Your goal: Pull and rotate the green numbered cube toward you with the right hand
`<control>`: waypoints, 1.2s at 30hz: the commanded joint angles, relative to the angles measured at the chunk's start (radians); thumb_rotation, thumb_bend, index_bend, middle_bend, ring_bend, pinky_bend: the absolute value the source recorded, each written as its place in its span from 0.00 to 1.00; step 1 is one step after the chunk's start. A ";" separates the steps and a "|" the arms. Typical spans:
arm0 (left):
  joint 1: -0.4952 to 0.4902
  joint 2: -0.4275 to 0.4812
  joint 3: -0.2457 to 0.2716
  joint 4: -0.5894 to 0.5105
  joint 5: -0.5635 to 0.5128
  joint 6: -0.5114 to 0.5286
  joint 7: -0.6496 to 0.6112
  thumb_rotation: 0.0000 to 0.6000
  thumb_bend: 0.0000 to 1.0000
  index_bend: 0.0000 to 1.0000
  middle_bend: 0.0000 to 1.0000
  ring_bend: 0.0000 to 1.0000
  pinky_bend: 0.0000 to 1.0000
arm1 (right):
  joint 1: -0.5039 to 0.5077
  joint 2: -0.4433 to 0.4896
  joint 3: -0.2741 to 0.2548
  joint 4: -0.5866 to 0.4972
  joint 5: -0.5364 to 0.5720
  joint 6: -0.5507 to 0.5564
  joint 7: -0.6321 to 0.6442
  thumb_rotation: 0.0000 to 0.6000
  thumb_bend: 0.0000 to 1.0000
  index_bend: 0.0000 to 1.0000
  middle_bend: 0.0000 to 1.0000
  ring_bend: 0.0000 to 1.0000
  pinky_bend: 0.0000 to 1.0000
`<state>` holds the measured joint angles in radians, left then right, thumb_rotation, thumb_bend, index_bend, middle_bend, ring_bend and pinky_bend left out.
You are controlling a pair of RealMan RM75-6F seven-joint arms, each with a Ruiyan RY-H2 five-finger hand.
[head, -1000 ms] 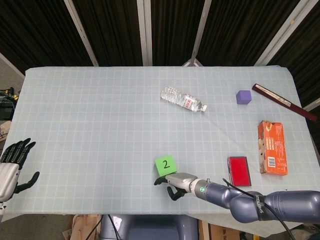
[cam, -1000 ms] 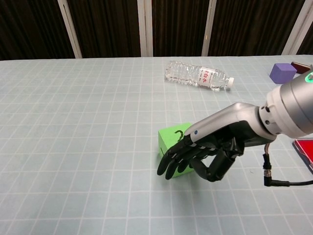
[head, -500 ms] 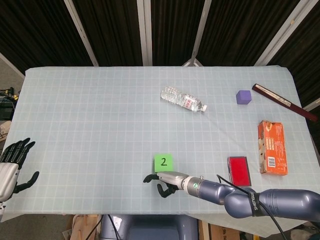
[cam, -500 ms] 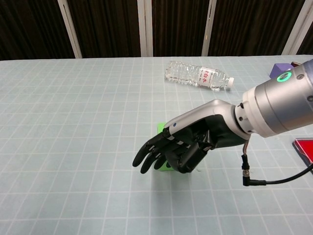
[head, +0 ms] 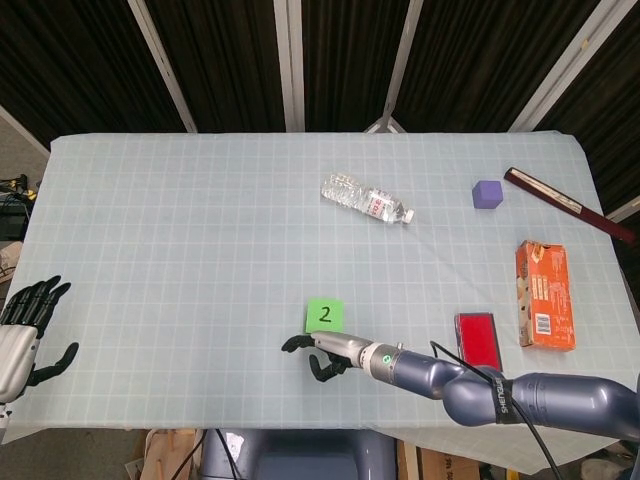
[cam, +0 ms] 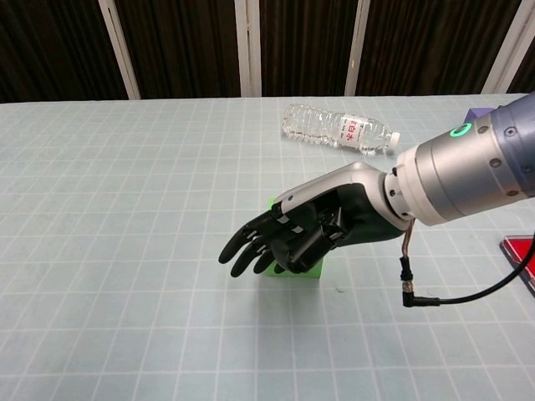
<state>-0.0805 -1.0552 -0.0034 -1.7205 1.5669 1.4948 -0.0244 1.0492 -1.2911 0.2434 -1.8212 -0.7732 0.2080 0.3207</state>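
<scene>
I see my right robot hand [cam: 288,238], fingers apart and grasping nothing, just in front of the green cube [head: 324,315]; my left robot hand [head: 22,335] hangs released.

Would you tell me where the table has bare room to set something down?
Bare: the far-left stretch left of the water bottle, and between the left hand and the green cube. Crowded: the right side, with purple cube, orange box, red case.
</scene>
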 commanded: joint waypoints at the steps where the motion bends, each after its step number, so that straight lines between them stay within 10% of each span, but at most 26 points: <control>1: 0.000 0.001 0.001 0.000 0.001 -0.001 -0.001 1.00 0.44 0.08 0.00 0.00 0.04 | -0.010 -0.012 0.017 0.010 -0.007 -0.013 0.024 1.00 0.90 0.17 0.16 0.10 0.00; 10: -0.002 0.001 0.002 0.003 0.004 -0.003 -0.001 1.00 0.44 0.08 0.00 0.00 0.04 | -0.024 -0.014 0.039 0.022 -0.058 -0.056 0.046 1.00 0.90 0.17 0.16 0.10 0.00; 30: 0.002 -0.008 0.008 -0.008 0.012 0.001 0.029 1.00 0.44 0.08 0.00 0.00 0.04 | -0.313 0.367 0.202 -0.128 -0.157 -0.340 -0.008 1.00 0.90 0.17 0.16 0.11 0.00; 36: 0.003 -0.009 0.011 -0.009 0.016 0.001 0.033 1.00 0.44 0.08 0.00 0.00 0.04 | -0.451 0.438 0.204 -0.151 -0.268 -0.134 -0.133 1.00 0.90 0.17 0.16 0.11 0.00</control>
<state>-0.0780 -1.0643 0.0078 -1.7299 1.5829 1.4961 0.0089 0.6660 -0.8868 0.4498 -1.9555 -0.9721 -0.0559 0.2575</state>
